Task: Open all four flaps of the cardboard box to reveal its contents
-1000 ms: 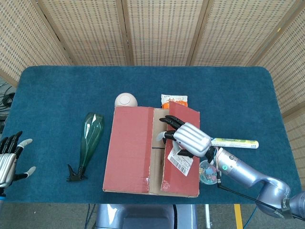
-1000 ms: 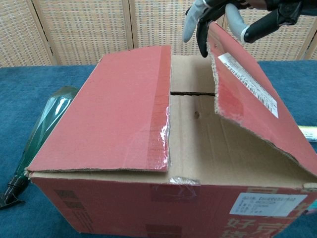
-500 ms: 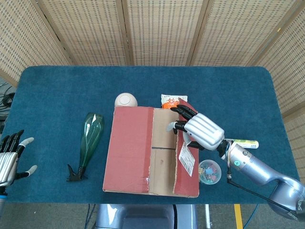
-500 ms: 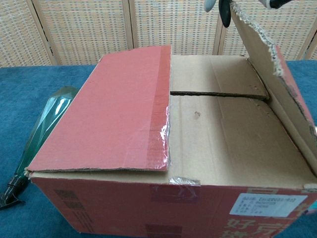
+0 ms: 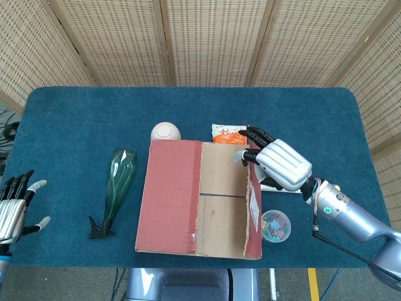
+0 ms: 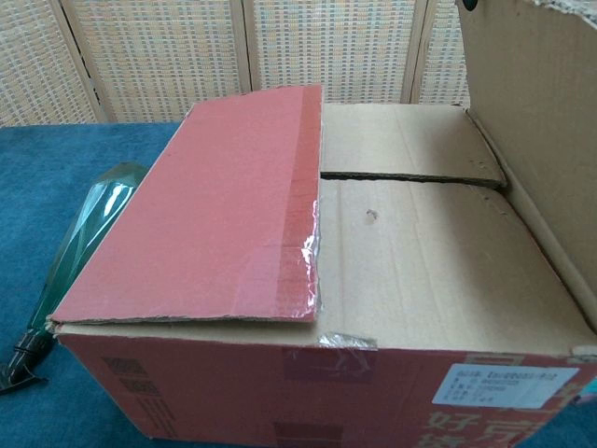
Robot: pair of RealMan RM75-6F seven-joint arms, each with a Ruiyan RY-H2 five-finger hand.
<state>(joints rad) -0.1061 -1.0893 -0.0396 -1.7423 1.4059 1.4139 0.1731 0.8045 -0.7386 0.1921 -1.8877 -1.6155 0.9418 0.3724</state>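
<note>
Two hands show: the left hand [image 5: 14, 210] is over the table's left end, fingers spread, holding nothing — the cardboard box [image 5: 188, 200] sits mid-table, left flap [image 5: 169, 194] flat, right flap [image 6: 532, 112] upright — the right hand [image 5: 276, 163] touches it, grip unclear.

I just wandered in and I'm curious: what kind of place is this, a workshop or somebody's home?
Probably a robot test or demo setup, not a home: woven folding screens fence off a table with a blue cloth, where a cardboard box and props like a green bottle are laid out.
</note>
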